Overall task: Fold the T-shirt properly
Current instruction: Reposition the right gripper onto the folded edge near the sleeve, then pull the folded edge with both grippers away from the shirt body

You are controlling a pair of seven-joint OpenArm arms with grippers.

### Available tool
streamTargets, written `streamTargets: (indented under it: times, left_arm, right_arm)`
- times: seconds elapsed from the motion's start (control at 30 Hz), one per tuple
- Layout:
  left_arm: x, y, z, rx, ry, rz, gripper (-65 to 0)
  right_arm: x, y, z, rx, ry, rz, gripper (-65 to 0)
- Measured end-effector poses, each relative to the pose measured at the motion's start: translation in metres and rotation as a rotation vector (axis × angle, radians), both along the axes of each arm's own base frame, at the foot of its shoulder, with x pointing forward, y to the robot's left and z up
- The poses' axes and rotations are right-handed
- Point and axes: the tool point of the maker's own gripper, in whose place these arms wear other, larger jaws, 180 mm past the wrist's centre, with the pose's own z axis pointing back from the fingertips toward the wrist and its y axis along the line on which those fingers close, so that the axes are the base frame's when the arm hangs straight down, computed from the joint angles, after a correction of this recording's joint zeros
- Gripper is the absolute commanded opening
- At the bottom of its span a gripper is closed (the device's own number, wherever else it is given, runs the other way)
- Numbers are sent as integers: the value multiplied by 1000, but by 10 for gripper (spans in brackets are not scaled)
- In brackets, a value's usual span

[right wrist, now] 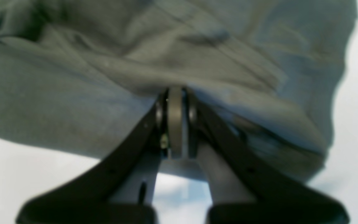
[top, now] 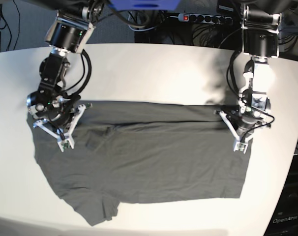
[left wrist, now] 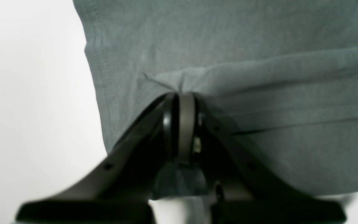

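Dark olive-grey thin cotton short-sleeved T-shirt lies spread on the white round-edged desk, long axis running left-right in the base view. Its upper edge is doubled over into a flat band, with a fold line running between the two arms.

Left claw: jaws pressed together, no gap showing. Tips sit on a pinched-up ridge of the fabric; small creases fan out from the contact point, so it is clamped on the shirt. In the base view the left claw is at the shirt's right end, just inside the side edge, on the folded band. In the left wrist view, bare desk shows to the left of the cloth edge.

Right claw: jaws also pressed together, tips buried in a bunched fold of the T-shirt, pinching it. View is blurred, so I can't tell how many layers it has. In the base view the right claw is at the shirt's left end, near the sleeve area, with the cloth wrinkled beside it.

Lower part of the shirt lies flat on the desk; one sleeve sticks out at the bottom-left corner. Both arms reach down from the far side of the desk.
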Motion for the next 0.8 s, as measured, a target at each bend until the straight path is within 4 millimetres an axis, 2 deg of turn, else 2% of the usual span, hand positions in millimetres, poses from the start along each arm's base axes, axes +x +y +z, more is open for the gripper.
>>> streamTargets:
  times: [0.13, 0.27, 0.43, 0.6, 0.8]
  left_arm:
    - [0, 0, 0, 0, 0, 0, -627]
    - [0, 0, 0, 0, 0, 0, -627]
    - [0, 0, 0, 0, 0, 0, -627]
    - [1, 0, 1, -1, -8, -2, -627]
    - [1, 0, 0, -3, -19, -8, -627]
  right_arm:
    - [0, -2, -11, 14, 2, 12, -637]
    - [0, -10, -14, 7, -1, 15, -637]
    - [-1, -10, -18, 13, -1, 18, -638]
    - [-10, -8, -23, 42, -38, 16, -638]
    - [-20, -19, -26, 81, -66, -39, -640]
